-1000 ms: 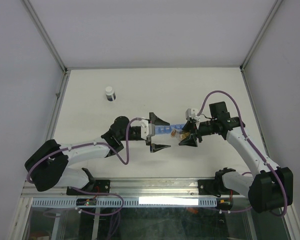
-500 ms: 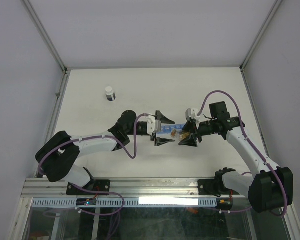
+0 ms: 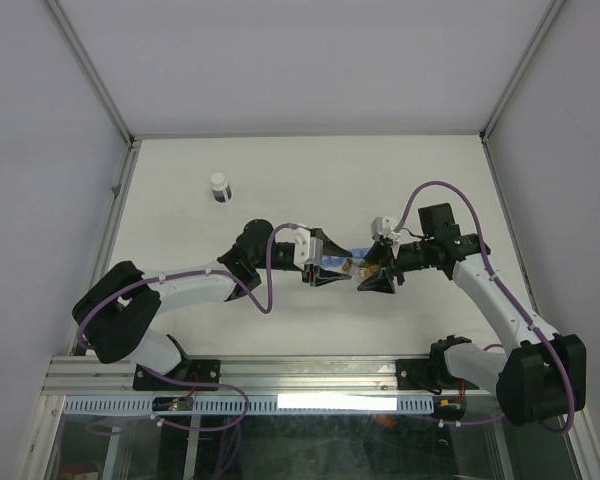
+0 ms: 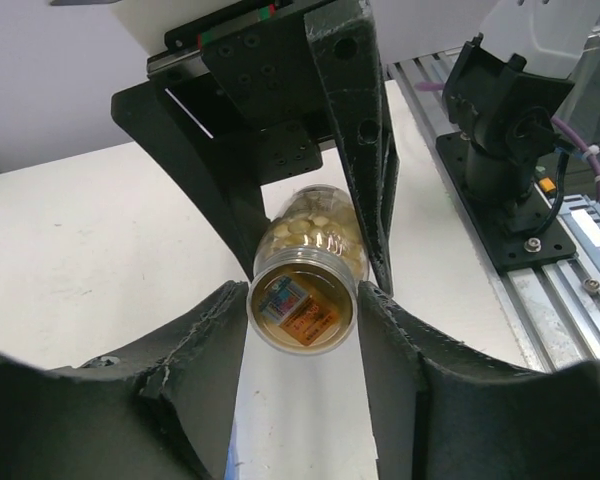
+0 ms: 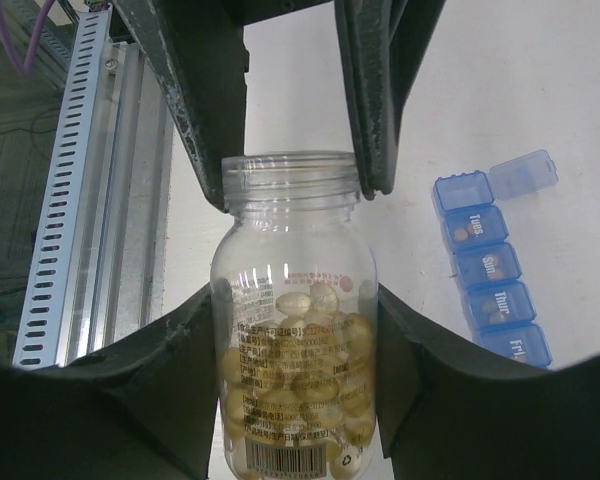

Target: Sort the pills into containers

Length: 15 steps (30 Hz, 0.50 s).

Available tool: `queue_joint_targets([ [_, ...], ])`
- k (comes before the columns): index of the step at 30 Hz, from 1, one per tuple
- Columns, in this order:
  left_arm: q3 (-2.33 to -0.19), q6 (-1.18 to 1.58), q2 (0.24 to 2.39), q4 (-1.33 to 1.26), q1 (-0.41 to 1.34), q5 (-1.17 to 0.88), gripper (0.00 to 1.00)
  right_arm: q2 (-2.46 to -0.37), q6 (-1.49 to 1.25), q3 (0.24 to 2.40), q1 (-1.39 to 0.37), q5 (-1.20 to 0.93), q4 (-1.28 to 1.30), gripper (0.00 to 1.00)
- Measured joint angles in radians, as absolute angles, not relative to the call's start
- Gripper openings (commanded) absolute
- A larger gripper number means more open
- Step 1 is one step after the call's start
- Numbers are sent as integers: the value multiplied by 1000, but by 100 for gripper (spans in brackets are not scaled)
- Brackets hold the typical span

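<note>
Reviewer: Grip state, pill location?

Labeler: The right gripper is clamped on the body of the bottle. The left gripper is closing onto the bottle's neck, with fingers seen on both sides. The pills are heaped inside the bottle. A few brown specks are seen in the organiser, off to one side.

Reviewer: Step advice?

Labeler: A handover or pour is judged likely. The mouth looks capped, but the bottle should be kept level. One grip should be released only once the other is firm. The mouth should be aimed at the compartment under the raised lid.

Reviewer: Hidden?

Labeler: The organiser is partly hidden by a gripper finger in the right wrist view and is not seen at all in the left wrist view. In the top view the bottle is mostly blocked by fingers.
</note>
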State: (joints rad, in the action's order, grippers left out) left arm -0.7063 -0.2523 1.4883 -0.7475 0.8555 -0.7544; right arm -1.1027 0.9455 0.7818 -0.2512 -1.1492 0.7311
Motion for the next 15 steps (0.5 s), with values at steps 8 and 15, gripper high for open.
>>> queue_joint_targets([
  [8, -700, -95, 1488, -790, 855, -759, 19, -1103, 946, 782, -251, -1167, 736, 0],
  [15, -653, 32, 1448, -795, 919, -564, 2, -1103, 947, 782, -251, -1167, 760, 0],
])
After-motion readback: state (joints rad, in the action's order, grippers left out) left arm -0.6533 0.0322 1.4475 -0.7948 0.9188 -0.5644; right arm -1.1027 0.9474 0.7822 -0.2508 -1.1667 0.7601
